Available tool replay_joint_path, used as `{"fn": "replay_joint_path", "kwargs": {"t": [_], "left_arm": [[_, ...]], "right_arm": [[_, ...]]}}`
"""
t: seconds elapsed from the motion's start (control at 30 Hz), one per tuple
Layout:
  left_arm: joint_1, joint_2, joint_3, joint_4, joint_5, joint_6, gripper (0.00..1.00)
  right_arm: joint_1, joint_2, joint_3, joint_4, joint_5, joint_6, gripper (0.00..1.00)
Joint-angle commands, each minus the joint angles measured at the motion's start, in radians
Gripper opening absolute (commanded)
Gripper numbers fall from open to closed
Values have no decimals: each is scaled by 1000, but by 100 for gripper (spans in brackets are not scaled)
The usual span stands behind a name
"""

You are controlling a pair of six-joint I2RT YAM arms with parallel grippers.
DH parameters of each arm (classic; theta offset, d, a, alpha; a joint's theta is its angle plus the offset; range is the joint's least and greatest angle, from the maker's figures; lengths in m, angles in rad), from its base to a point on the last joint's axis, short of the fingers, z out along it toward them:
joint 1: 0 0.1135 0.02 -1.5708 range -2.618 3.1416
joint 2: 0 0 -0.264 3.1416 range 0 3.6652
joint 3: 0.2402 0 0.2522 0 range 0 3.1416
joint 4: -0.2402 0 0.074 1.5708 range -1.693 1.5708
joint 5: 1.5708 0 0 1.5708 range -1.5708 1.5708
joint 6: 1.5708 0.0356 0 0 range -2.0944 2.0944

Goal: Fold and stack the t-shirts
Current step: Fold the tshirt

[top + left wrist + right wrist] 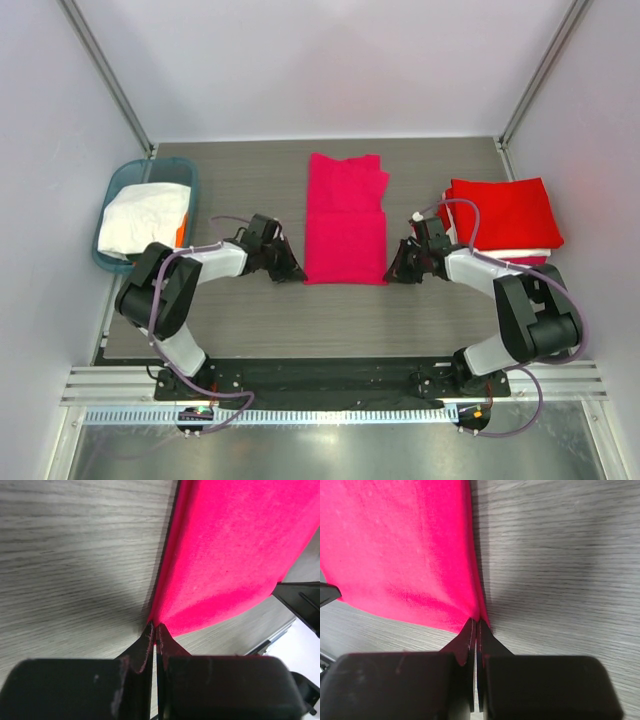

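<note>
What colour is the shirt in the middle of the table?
The t-shirt is magenta-pink, clearest in the top external view.

No readable text — no labels, no numbers.

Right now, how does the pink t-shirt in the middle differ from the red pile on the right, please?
The magenta-pink t-shirt lies alone as a long folded strip; the red pile is a squarer stack with white showing at its near edge. The left gripper and right gripper each pinch a near corner of the magenta-pink t-shirt; no gripper holds the red pile. Both lie on the table.
</note>
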Motion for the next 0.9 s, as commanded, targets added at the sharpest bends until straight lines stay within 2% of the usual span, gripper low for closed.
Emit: {"fn": "replay_joint_path", "kwargs": {"t": [0.0,0.1,0.13,0.2,0.23,0.27,0.37,0.53,0.6,0.67,0.7,0.73,0.87], "left_arm": [[2,-18,-53,34,9,21,0],[-4,-48,-83,36,7,25,0],[-5,-75,-99,35,6,25,0],[-10,-104,-116,35,3,25,0],[-13,-132,-132,35,3,23,0],[-12,-144,-136,32,3,23,0],[-13,-181,-153,21,4,21,0],[-18,-207,-159,5,12,21,0],[-19,-216,-161,1,12,20,0],[-19,-219,-161,-4,11,21,0],[-21,-222,-161,-5,12,21,0],[-21,-221,-159,-5,12,21,0],[-22,-218,-162,-10,17,26,0]], "right_arm": [[0,-4,-64,-43,44,-9,1],[0,-41,-94,-43,27,3,1],[0,-57,-101,-43,24,9,4],[0,-110,-111,-60,13,14,15],[0,-126,-113,-68,10,14,30],[-1,-172,-117,-74,10,18,35],[0,-246,-107,-98,-16,25,38],[37,-294,-46,-112,-71,66,29],[83,-279,-6,-100,-74,93,21],[142,-245,33,-63,-71,118,16],[163,-225,46,-52,-68,141,8],[185,-172,79,-39,-63,155,5],[320,-47,171,26,-14,199,1]]}}
